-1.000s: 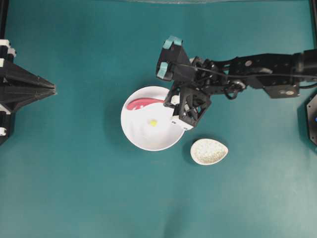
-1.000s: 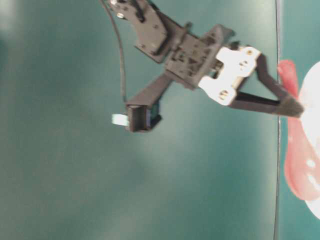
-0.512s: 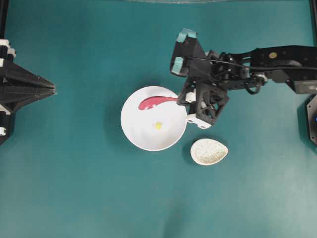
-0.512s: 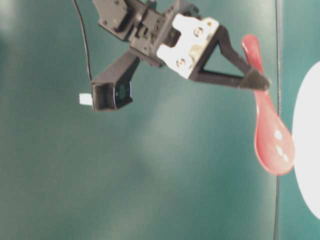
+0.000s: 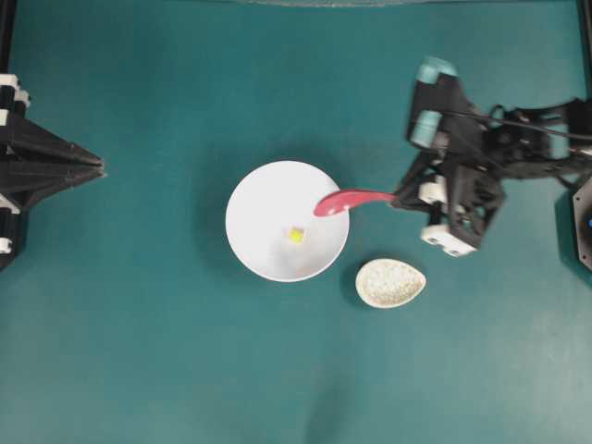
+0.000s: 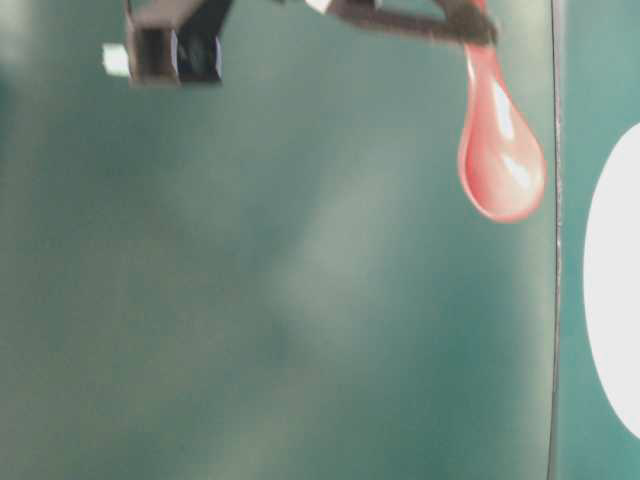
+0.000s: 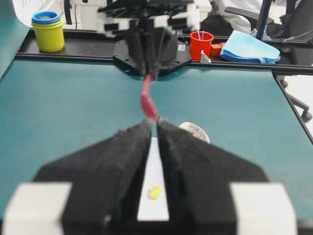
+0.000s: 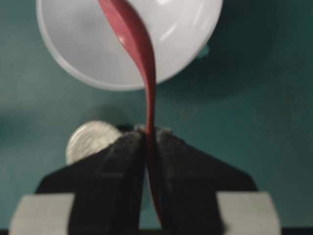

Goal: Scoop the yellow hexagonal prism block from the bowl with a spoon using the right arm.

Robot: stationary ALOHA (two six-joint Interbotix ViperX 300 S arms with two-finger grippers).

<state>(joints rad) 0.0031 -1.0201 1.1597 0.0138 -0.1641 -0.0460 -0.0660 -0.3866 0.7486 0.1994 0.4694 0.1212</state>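
R arm's fingers (image 5: pixel 400 197) clamp spoon (image 5: pixel 350 200) by handle end; scoop hangs above bowl (image 5: pixel 252 242) rim, R side, long axis pointing L toward block. Yellow hex block (image 5: pixel 295 235) sits mid-bowl, down-L of scoop, not aboard. L fingers (image 7: pixel 153 134) near-closed, empty, farther off.

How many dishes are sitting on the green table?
2. The white bowl sits mid-table with a yellow block inside; a small speckled dish lies just beside it, toward the right arm's side. No others show in these views.
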